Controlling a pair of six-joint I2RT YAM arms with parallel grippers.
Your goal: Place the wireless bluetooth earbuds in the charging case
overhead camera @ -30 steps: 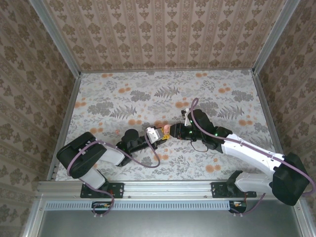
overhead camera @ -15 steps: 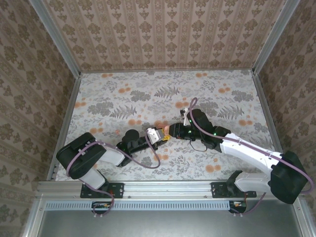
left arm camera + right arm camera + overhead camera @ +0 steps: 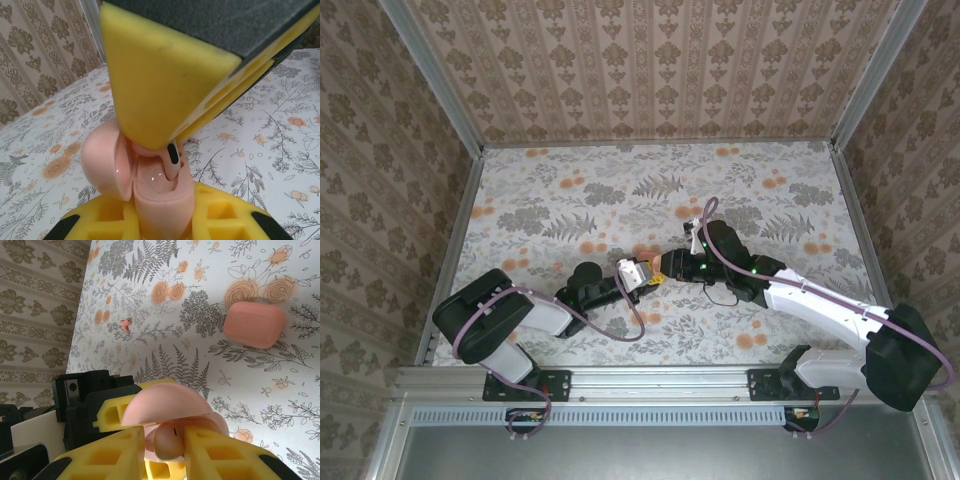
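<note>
The flowered table (image 3: 740, 190) carries both arms. The left pincer (image 3: 638, 272) sits between the table's middle and its near edge. It is clamped tight on the body of the pink case (image 3: 160, 205), whose lid (image 3: 102, 162) is swung open. The right pincer (image 3: 167, 440) meets it there, closed narrowly on one earbud (image 3: 171, 167), whose lower end sits inside the open case. A pink rounded lump (image 3: 254, 325) lies beyond them, toward the far edge. A second earbud (image 3: 125, 324) lies loose on the table, well apart from the lump.
</note>
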